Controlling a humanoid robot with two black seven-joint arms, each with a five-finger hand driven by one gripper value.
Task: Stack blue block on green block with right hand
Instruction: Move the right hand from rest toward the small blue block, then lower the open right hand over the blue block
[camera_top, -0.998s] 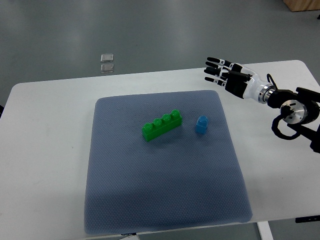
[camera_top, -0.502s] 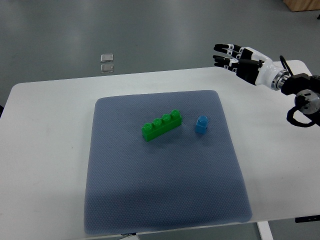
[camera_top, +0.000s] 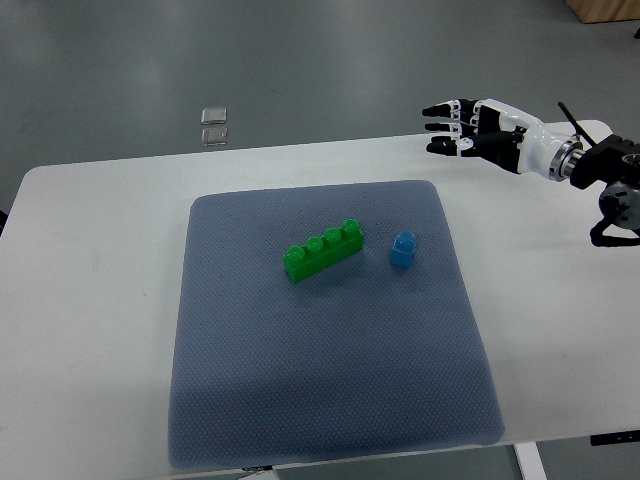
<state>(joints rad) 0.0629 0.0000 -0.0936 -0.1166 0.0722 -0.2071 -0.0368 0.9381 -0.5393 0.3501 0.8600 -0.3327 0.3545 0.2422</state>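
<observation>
- Two blocks sit apart on the mat (camera_top: 330, 400): blue block (camera_top: 403, 249) just right of green block (camera_top: 323, 250).
- Right hand (camera_top: 470, 128), fingers spread and empty, hovers far right.
- Risk: a careless reach could topple the blue block.

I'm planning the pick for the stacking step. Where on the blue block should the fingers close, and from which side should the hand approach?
Probably the blue block's side walls, below its single top stud, coming from above and the right. It stands upright on the mat, the green block lies close on its left, and the right hand, open, is off to the upper right.
</observation>
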